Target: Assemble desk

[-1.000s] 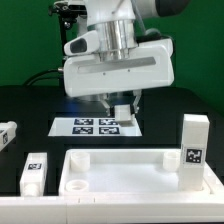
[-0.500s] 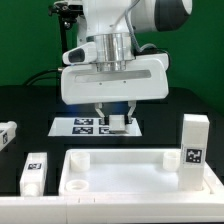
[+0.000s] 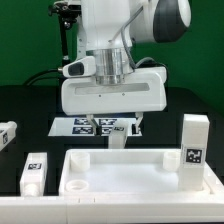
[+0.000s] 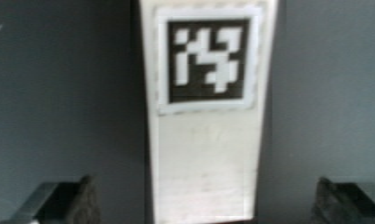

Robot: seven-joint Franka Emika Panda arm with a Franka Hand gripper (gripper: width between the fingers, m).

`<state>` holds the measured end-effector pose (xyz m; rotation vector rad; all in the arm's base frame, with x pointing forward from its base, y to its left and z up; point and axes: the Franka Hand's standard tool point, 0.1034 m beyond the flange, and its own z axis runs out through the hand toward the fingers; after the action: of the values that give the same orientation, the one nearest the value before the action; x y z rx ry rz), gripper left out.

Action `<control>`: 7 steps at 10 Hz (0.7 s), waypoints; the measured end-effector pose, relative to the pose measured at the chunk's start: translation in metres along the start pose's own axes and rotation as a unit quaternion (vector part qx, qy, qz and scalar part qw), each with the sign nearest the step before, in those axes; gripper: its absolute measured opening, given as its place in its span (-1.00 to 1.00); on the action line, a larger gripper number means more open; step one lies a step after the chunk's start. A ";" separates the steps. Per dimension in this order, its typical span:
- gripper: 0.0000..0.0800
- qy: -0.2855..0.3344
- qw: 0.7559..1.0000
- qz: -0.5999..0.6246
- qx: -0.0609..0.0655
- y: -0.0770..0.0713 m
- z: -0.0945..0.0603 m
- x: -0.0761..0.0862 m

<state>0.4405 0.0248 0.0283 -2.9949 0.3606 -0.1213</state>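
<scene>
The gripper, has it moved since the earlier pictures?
Yes: the gripper has come down, closer to the marker board, in the exterior view.

Marker board (image 3: 68, 127) flat on black table (image 3: 25, 105), tags face up, middle partly covered. Green wall (image 3: 20, 40) behind, across whole exterior view.

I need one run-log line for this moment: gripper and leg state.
gripper: open | leg: between the jaws, not gripped
</scene>
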 end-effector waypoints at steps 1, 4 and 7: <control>0.60 -0.040 0.999 0.015 0.031 0.001 -0.010 0.004; 0.62 -0.167 0.984 0.039 0.051 -0.013 -0.023 0.015; 0.62 -0.244 0.967 0.040 0.065 -0.013 -0.022 0.003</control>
<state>0.4440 0.0337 0.0522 -2.7470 0.3936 0.5650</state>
